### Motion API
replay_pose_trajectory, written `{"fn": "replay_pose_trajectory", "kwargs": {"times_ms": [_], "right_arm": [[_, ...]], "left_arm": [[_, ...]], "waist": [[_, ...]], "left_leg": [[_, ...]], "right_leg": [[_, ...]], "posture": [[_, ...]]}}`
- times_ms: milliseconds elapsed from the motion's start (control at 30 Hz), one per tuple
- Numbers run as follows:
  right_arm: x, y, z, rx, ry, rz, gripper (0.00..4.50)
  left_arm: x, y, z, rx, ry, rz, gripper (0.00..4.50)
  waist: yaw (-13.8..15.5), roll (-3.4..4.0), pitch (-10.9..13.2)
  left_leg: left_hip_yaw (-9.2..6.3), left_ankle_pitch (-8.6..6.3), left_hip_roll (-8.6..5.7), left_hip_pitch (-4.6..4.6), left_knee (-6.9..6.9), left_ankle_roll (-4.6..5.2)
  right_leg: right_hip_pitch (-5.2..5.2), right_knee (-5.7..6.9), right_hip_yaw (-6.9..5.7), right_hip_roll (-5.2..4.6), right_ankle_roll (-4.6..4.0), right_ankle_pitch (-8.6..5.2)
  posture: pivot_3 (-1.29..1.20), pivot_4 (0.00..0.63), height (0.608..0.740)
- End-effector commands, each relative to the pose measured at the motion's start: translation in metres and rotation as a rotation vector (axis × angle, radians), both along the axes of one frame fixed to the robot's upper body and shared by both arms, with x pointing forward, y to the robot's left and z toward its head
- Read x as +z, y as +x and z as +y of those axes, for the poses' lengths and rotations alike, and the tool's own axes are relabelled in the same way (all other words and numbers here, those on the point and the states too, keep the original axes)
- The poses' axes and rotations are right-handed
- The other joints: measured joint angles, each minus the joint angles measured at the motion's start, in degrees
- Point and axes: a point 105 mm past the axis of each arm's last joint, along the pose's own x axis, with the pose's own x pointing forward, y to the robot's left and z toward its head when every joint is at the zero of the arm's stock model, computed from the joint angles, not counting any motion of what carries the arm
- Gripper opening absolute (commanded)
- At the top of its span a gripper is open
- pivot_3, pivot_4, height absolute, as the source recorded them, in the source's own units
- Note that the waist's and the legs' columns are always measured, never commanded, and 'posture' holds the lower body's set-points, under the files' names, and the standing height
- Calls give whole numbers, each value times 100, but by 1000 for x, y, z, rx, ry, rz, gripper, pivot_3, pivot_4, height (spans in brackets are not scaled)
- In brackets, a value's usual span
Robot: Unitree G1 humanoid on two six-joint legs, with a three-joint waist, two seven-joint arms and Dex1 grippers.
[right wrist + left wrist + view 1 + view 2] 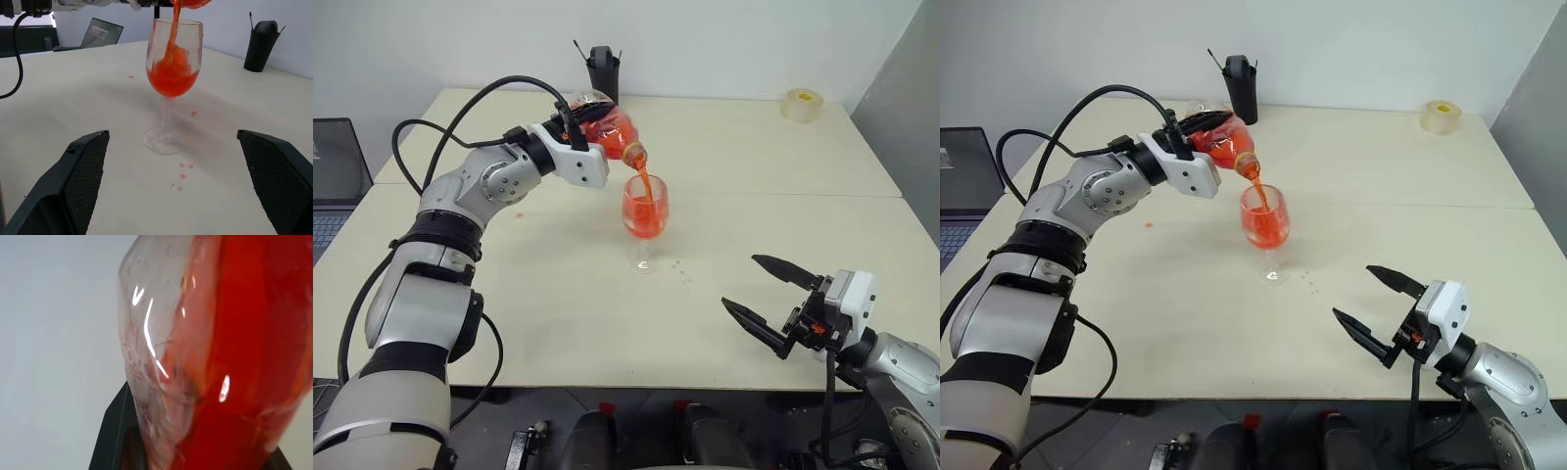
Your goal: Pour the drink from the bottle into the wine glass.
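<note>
Hidden: left gripper [590,132] fingertips behind the bottle [607,129] it clamps.
Bottle: tilted, mouth above wine glass [644,211].
Drink [644,217]: red stream entering bowl.
Right gripper [771,296]: spread wide, empty.

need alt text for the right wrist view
A stream of bright red drink falls into a clear stemmed wine glass standing on a pale table, its bowl partly filled. Red drops spot the table beside its foot, between two black open fingers.
</note>
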Motion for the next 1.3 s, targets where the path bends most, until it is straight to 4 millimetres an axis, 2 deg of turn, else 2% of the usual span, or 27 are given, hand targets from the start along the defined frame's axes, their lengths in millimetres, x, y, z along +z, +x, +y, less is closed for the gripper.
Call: {"fn": "replay_pose_trajectory", "kwargs": {"times_ms": [33,233,433,1233,1300], "right_arm": [[14,0,1,9,17,-54,4500],[21,2,2,8,29,-81,4500],[50,4,3,3,106,-164,4500],[52,7,7,19,85,-168,4500],[52,7,8,22,84,-165,4500]], "left_arm": [[22,-4,-1,-16,-41,-60,1042],[21,-4,-1,-18,-40,-57,1042],[20,-4,-1,-17,-38,-54,1042],[16,-4,1,-11,-34,-42,1025],[20,0,3,-5,-130,2,1025]], "waist": [[-1,0,0],[1,0,0],[-1,0,0],[0,-1,-1],[0,-1,-1]], "left_leg": [[1,0,0,0,0,0],[0,0,0,1,0,0],[1,0,0,2,1,0],[1,0,0,2,2,0],[1,0,0,2,1,0]], "right_leg": [[0,0,1,0,0,0],[0,1,0,0,0,0],[0,3,1,0,0,0],[0,4,2,-2,0,0],[0,4,1,-2,0,0]], "posture": [[0,150,740],[0,150,740],[0,150,740],[0,150,740],[0,150,740]]}}
